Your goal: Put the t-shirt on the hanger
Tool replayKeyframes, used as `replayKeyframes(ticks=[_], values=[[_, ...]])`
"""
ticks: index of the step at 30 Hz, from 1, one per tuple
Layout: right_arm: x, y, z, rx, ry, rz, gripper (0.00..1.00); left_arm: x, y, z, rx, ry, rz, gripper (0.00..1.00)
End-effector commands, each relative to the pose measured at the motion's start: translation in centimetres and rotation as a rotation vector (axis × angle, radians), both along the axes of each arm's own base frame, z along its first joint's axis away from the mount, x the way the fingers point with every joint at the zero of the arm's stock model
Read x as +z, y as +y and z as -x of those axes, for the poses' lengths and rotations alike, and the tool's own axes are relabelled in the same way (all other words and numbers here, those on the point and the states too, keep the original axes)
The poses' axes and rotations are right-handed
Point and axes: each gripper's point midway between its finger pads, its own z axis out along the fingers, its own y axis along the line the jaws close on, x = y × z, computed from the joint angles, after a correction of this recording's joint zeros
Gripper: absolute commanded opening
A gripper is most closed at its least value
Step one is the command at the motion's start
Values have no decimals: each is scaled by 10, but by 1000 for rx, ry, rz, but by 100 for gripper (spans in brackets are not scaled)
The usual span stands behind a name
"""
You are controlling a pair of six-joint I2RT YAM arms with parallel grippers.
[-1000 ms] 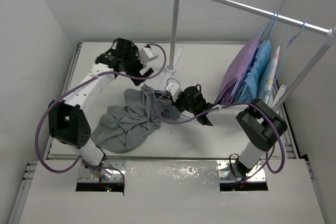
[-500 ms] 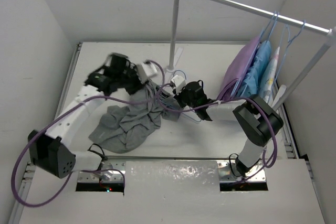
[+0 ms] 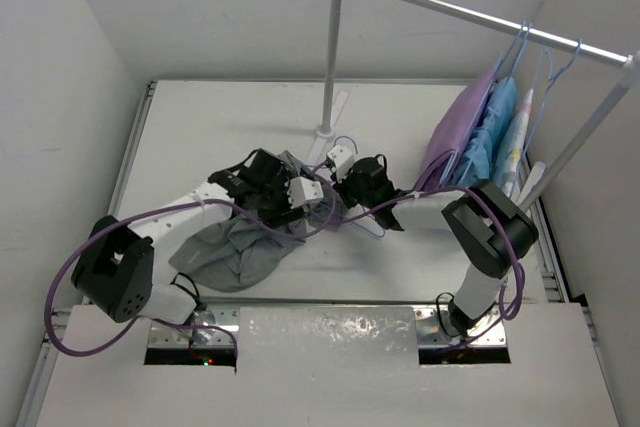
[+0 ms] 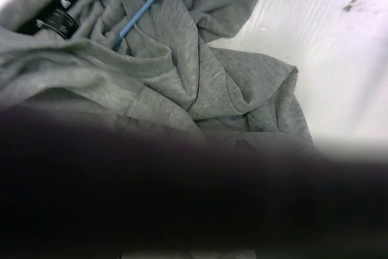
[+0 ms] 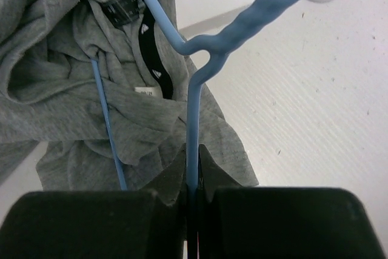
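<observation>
The grey t-shirt (image 3: 235,252) lies crumpled on the table left of centre. It fills the left wrist view (image 4: 230,83) and shows in the right wrist view (image 5: 60,101) with its black collar label up. The pale-blue wire hanger (image 5: 193,119) passes partly into the shirt's folds, and a piece of its wire shows in the left wrist view (image 4: 148,4). My right gripper (image 3: 338,185) (image 5: 193,157) is shut on the hanger's wire just below the twisted neck. My left gripper (image 3: 312,204) is down on the shirt's upper part beside the right gripper. Its fingers are lost in darkness in its own view.
A white clothes rack stands behind, its pole (image 3: 332,47) rising from a base at the table's back centre. A purple garment (image 3: 455,147) and a light-blue garment (image 3: 497,132) hang from the rail at the right. White walls close in both sides.
My left arm has come forward from just behind the shirt and down onto it beside the right gripper. The right gripper has kept hold of the hanger and shifted slightly.
</observation>
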Motion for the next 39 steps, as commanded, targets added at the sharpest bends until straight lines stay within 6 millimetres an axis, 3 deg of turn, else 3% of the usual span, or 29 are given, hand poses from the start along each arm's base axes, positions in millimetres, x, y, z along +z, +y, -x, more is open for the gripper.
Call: replayKeyframes(ticks=[1, 4, 5, 6, 8, 9, 15, 21, 24, 29, 32, 34, 35, 36, 39], values=[[36, 10, -15, -23, -80, -108, 0, -20, 20, -8, 101, -32, -75, 60], [38, 7, -17, -43, -69, -130, 0, -11, 18, -17, 176, -67, 6, 67], [39, 7, -18, -42, -64, -139, 0, 2, 7, -22, 194, -71, 128, 68], [38, 8, -17, -38, -61, -143, 0, 24, 16, -33, 241, -105, 225, 71], [38, 7, -16, -36, -61, -140, 0, 53, 10, -39, 242, -108, 393, 78], [37, 7, -16, -37, -61, -137, 0, 59, 14, -42, 251, -105, 410, 79], [34, 3, -15, -43, -59, -118, 0, 66, -12, -7, 73, 40, 507, 90], [35, 2, -14, -42, -59, -120, 0, 26, 12, 0, 88, 53, 349, 87], [37, 5, -15, -33, -63, -133, 0, 15, 11, 1, 105, 52, 339, 79], [36, 7, -15, -29, -48, -132, 0, -24, 18, 0, 153, 51, 252, 66], [37, 6, -14, -26, -50, -126, 0, -33, 31, -8, 214, 12, 199, 52], [36, 6, -13, -17, -55, -123, 0, -29, 41, -26, 312, -67, 186, 30], [37, 6, -13, -12, -59, -125, 0, -21, 45, -33, 348, -111, 192, 6], [37, 6, -12, -11, -60, -126, 0, -14, 50, -40, 388, -150, 194, 0], [38, 5, -12, -8, -64, -119, 0, 27, 62, -63, 479, -251, 246, 0]])
